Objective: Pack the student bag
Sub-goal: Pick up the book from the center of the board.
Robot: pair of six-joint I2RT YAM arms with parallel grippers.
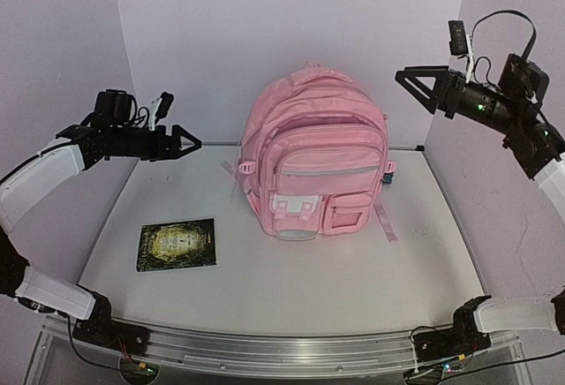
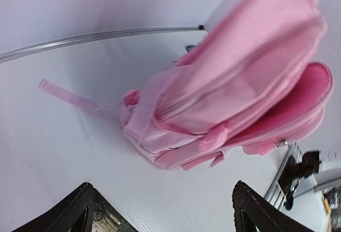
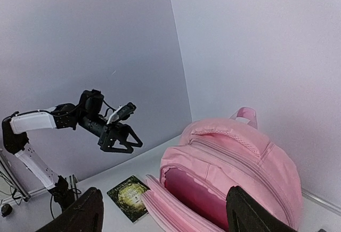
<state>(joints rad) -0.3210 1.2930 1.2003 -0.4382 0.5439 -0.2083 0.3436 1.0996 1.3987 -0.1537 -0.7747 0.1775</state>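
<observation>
The student bag (image 1: 313, 164) stands upright in the middle of the white table (image 1: 424, 261), a large light-pink backpack with front zip pockets. In the right wrist view its main compartment (image 3: 194, 189) gapes open and shows red-pink lining. My left gripper (image 1: 196, 144) hangs in the air to the left of the bag, open and holding nothing; in its own view the bag (image 2: 229, 83) lies beyond the wide-apart fingers (image 2: 74, 213). My right gripper (image 1: 402, 80) hovers high at the bag's upper right, also open and empty.
A dark green book (image 1: 177, 244) lies flat on the table at the front left, also visible as the book (image 3: 129, 196) beside the bag. Loose pink straps (image 1: 386, 222) trail on the table. Pale walls close in at the back and both sides.
</observation>
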